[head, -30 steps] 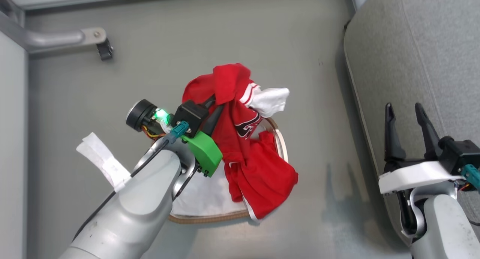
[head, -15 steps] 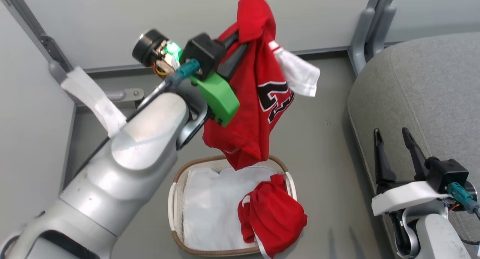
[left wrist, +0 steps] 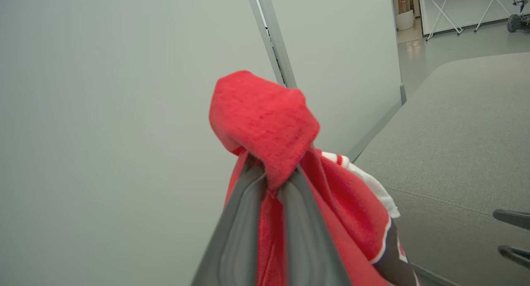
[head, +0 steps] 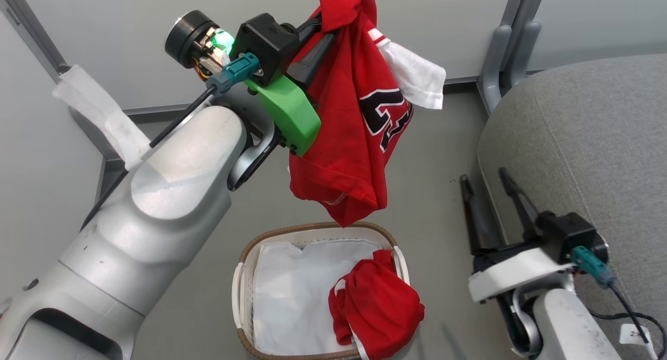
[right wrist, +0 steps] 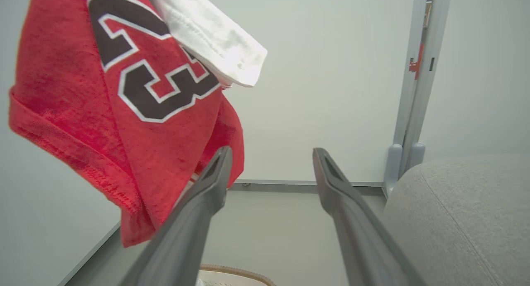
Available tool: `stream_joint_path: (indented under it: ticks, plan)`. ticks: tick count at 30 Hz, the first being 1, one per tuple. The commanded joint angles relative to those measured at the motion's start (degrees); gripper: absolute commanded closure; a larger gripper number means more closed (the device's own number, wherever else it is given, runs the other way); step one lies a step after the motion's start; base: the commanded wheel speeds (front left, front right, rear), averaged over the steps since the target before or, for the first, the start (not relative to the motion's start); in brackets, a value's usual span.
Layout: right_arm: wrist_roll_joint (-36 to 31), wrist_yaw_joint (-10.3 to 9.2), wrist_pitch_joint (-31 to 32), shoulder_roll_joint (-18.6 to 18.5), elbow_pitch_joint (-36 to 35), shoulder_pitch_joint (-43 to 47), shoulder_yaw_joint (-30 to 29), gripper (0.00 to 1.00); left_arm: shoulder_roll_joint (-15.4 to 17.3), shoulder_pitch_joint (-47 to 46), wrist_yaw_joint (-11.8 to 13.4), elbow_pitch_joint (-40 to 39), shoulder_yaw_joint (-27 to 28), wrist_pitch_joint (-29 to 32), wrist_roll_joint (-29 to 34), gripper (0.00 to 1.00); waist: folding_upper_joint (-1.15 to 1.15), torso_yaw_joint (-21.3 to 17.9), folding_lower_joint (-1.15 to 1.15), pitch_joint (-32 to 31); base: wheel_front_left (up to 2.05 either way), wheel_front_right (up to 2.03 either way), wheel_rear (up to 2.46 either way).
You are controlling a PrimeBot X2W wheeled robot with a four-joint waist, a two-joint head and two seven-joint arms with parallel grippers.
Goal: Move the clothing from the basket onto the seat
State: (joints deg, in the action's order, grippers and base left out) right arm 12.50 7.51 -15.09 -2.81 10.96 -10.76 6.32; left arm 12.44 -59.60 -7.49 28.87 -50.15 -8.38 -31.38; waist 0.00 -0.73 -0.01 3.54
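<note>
Obs: the left gripper (left wrist: 271,176) is clamped on a bunched fold near the top of the jersey (head: 354,141). The fold pokes out above the fingertips and the rest hangs free in a long limp drape, its lowest corner just above the far rim of the basket (head: 312,228) and apart from it. The right gripper (head: 483,175) is spread wide, holding nothing, just beside the rounded edge of the seat (head: 583,141). The second red garment (head: 380,308) lies crumpled at the basket's right end, part of it spilling over the rim, on the white liner (head: 292,297). Judgement: the cloth is light and soft with no stiffness, so it will likely swing and trail on any carry; the hem should clear the seat edge before release. One pinch on a thick gather looks sufficient, while a thin single layer might slip. For the second garment, take the raised hump on top, not low down, or the liner may come up with it
</note>
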Motion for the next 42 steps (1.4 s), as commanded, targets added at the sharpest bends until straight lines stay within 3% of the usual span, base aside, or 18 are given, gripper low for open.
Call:
stream_joint_path:
  ticks: [1, 5, 11, 23, 34, 35, 36, 37, 38, 42]
  plan:
    - [0.25, -0.04, -0.12, -0.17, -0.71, -1.19, 3.02, 0.00, 0.51, -0.07, 0.04, 0.14, -0.04, -0.24, -0.27, 1.00, 0.00, -0.05, 0.01, 0.07, 0.00, 0.00, 0.00]
    - [-0.04, -0.04, -0.12, -0.22, -1.12, -4.86, 11.09, 0.00, 0.57, -0.35, 0.04, 0.17, -0.11, -0.20, -0.72, 1.00, 0.00, -0.16, 0.01, 0.31, 0.00, 0.00, 0.00]
    - [-0.22, -0.05, -0.11, -0.22, 2.62, -12.87, 17.55, 0.00, 0.47, -0.64, 0.04, -0.21, -0.33, 0.01, -1.23, 1.00, 0.00, 0.14, 0.01, 0.68, 0.00, 0.00, 0.00]
    - [0.06, -0.04, -0.08, -0.20, 15.17, -23.82, 21.24, 0.00, -0.91, 0.35, 0.04, -2.71, -1.96, 1.26, -2.49, 1.00, 0.00, 2.36, 0.01, 1.17, 0.00, 0.00, 0.00]
    - [-2.37, -0.05, -0.08, -0.19, 24.59, -27.99, 20.21, 0.00, -1.69, 1.60, 0.04, -5.91, -3.53, 1.98, -3.56, 1.00, 0.00, 3.93, 0.01, 0.73, 0.00, 0.00, 0.00]
    - [-2.38, -0.05, -0.08, -0.19, 25.14, -28.27, 20.18, 0.40, -1.67, 1.62, 0.04, -6.05, -3.60, 1.99, -3.71, 1.00, 0.00, 4.05, 0.01, 0.68, 0.00, 0.00, 0.00]
    - [-2.54, -0.04, -0.08, -0.19, 26.01, -28.53, 20.37, 0.63, -1.63, 1.73, 0.04, -6.21, -3.68, 2.01, -3.82, 1.00, 0.00, 4.20, 0.01, 0.61, 0.00, 0.00, 0.00]
    - [-2.38, -0.04, -0.08, -0.19, 26.46, -28.71, 20.50, 0.94, -1.55, 1.83, 0.04, -6.29, -3.71, 2.02, -3.91, 1.00, 0.00, 4.31, 0.01, 0.57, 0.00, 0.00, 0.00]
    - [-2.06, -0.04, -0.08, -0.19, 26.89, -29.08, 20.74, 1.00, -1.42, 1.97, 0.06, -6.34, -3.68, 2.01, -4.13, 1.00, 0.00, 4.42, 0.01, 0.52, 0.00, 0.00, 0.00]
    - [-1.55, -0.05, -0.08, -0.22, 27.10, -29.79, 20.54, 1.00, -0.49, 2.78, 0.62, -5.72, -3.23, 1.78, -4.61, 1.00, 0.00, 4.49, 0.01, 0.40, 0.00, 0.00, 0.00]
